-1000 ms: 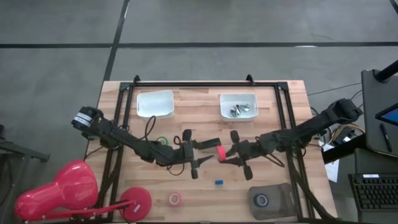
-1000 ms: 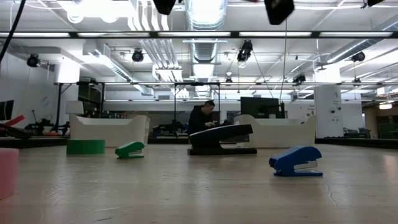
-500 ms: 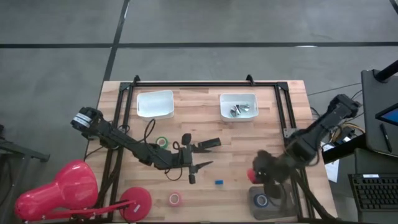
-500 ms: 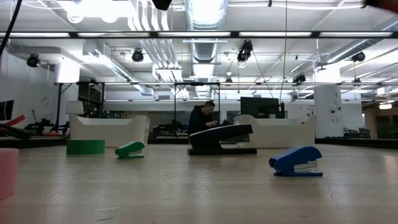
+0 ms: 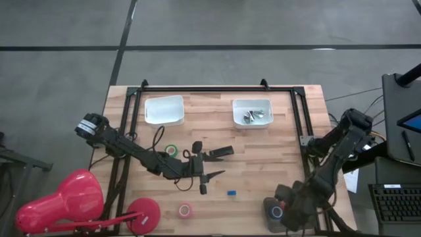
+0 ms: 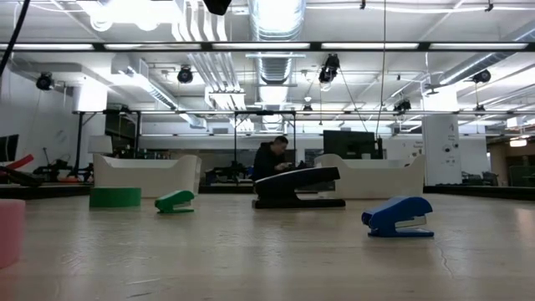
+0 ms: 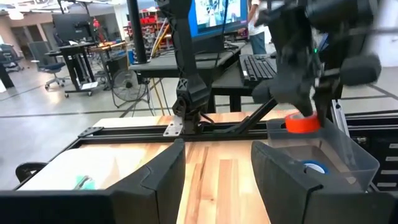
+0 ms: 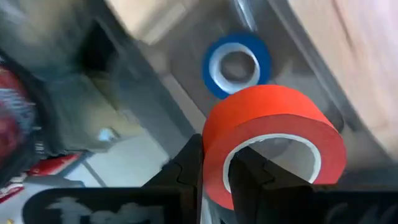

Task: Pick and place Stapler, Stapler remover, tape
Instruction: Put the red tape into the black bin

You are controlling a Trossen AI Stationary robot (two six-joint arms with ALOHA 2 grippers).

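One camera looks straight down over the whole bench (image 5: pixel 217 118); another sits at bench height, facing the room. Each wrist camera looks past its arm's fingers, only the right one seeing the clear bin (image 7: pixel 336 155) closely.

From above the right gripper (image 5: pixel 287 205) hides the red tape roll (image 8: pixel 273 146) it carries; the pink tape roll (image 6: pixel 10 232) is cut off at the low view's edge.

Pale planked wood table (image 5: pixel 217 135); clear plastic bin (image 7: pixel 348 155); glossy red tape (image 8: pixel 273 146)
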